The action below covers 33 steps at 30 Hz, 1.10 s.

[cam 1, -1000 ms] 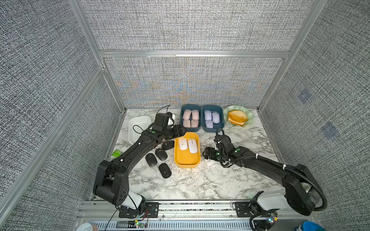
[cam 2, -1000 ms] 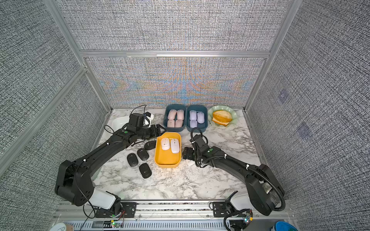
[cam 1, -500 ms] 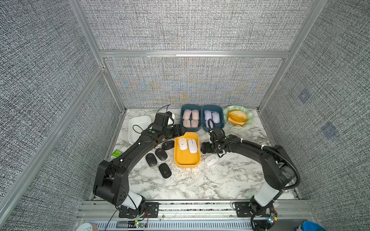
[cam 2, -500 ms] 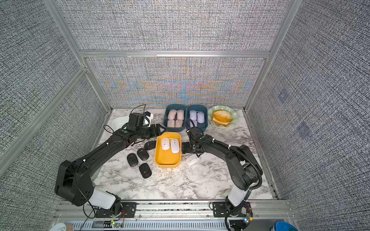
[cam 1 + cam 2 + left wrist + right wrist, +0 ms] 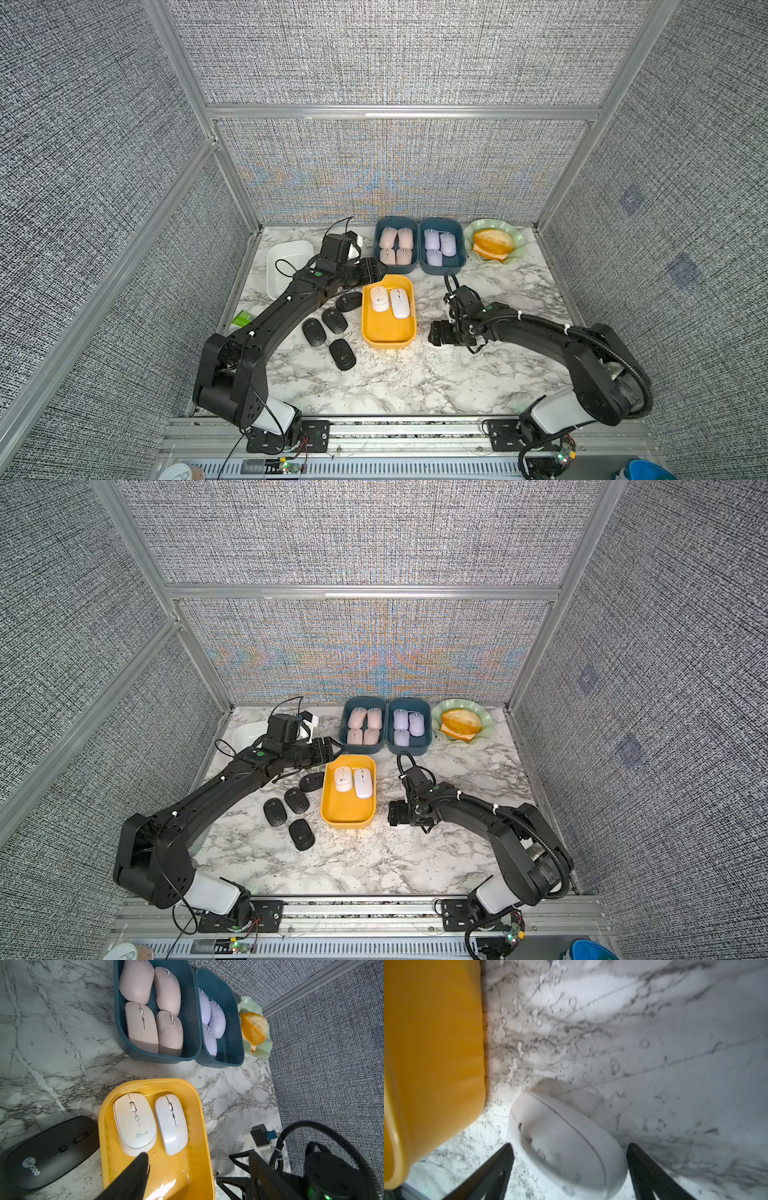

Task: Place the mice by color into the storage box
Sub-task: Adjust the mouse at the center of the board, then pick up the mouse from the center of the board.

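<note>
The right claw [image 5: 570, 1145] is down at the marble tabletop [image 5: 415, 382], just beside the near right corner of the yellow box [image 5: 388, 334]. Its two dark fingers [image 5: 500, 1163] stand spread wide, one on each side of a white mouse [image 5: 560, 1132]. That mouse lies flat on the tabletop, outside the box and apart from its wall.

Two more white mice [image 5: 379, 298] [image 5: 400, 303] lie side by side in the far half of the yellow box.

The left claw [image 5: 376, 269] hangs over the far left corner of the yellow box, between it and the teal box [image 5: 395, 270] holding four pink mice [image 5: 397, 245]. Its wrist view shows two blurred fingers [image 5: 141, 1165], standing apart. Nothing shows in its grip.

A second teal box [image 5: 441, 271] stands touching the first and holds three lilac mice [image 5: 440, 246].

Four black mice [image 5: 348, 301] [image 5: 334, 320] [image 5: 312, 331] [image 5: 342, 354] lie loose on the tabletop left of the yellow box, the farthest one just beside its wall.

At the far right, a pale green scalloped dish [image 5: 517, 241] carries an orange-yellow bread roll [image 5: 492, 244]. A white tray [image 5: 286, 257] sits at the far left, partly behind the left arm.
</note>
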Each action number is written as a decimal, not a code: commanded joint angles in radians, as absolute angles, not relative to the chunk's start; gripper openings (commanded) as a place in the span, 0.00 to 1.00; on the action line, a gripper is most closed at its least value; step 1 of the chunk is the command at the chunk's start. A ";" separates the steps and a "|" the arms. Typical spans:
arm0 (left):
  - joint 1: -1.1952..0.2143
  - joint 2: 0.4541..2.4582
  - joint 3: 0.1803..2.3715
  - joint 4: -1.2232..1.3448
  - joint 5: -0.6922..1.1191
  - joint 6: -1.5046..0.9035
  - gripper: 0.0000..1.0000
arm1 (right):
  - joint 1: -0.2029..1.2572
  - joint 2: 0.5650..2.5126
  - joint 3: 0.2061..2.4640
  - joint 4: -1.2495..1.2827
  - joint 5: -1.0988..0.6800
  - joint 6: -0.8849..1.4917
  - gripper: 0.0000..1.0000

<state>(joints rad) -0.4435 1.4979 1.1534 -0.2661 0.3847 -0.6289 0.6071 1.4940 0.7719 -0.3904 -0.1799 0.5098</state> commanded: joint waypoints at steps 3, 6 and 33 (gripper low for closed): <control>-0.445 1.503 1.155 -0.282 0.378 -0.620 0.77 | 0.688 1.494 0.751 -0.413 -0.222 0.540 0.88; -0.445 1.507 1.157 -0.286 0.374 -0.618 0.77 | 0.748 1.495 0.782 -0.480 -0.126 0.531 0.88; -0.445 1.520 1.177 -0.312 0.352 -0.603 0.77 | 0.862 1.638 0.982 -0.635 0.198 0.469 0.55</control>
<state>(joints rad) -0.4435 1.5219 1.1671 -0.3111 0.3481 -0.6090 0.8585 1.6623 0.9855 -0.6044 0.1665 0.4316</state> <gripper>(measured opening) 0.769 0.605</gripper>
